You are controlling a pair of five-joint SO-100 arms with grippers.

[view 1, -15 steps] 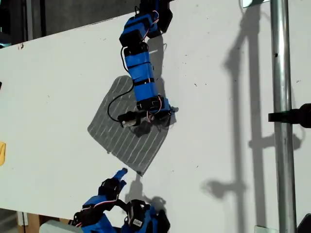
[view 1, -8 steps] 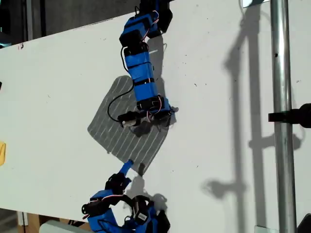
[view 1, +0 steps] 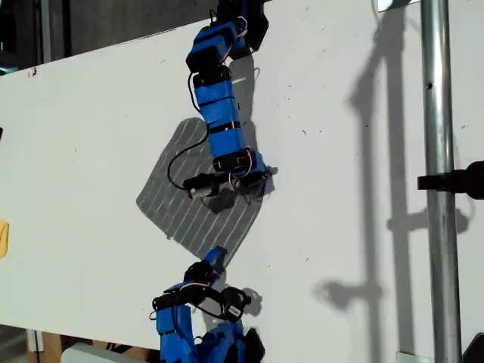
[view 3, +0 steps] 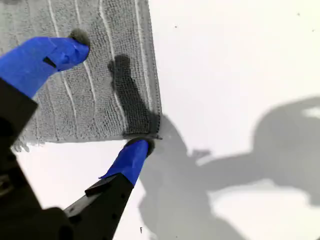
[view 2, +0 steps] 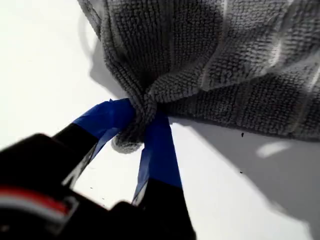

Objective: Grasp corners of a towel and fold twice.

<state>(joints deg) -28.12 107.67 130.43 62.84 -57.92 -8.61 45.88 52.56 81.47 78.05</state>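
Note:
The grey striped towel [view 1: 181,198] lies flat on the white table [view 1: 91,128], set like a diamond in the exterior view. My first gripper [view 2: 137,119] [view 1: 251,184] is shut on the corner nearest the exterior view's right, and the cloth [view 2: 210,60] bunches up between its blue fingers. My second gripper [view 3: 107,100] [view 1: 215,255] is open over the towel's corner [view 3: 152,131] nearest the bottom of the exterior view. One of its fingertips [view 3: 70,50] is over the cloth [view 3: 90,90], the other [view 3: 139,148] hovers over the table just off the corner.
A metal pole [view 1: 439,189] with a black clamp [view 1: 454,181] stands at the exterior view's right and casts long shadows on the table. A yellow object [view 1: 2,238] shows at the exterior view's left edge. The table's near edge runs close behind the second arm's base.
My second gripper has moved up and to the right in the exterior view, from off the towel to its lower corner. The first arm and the towel have stayed put.

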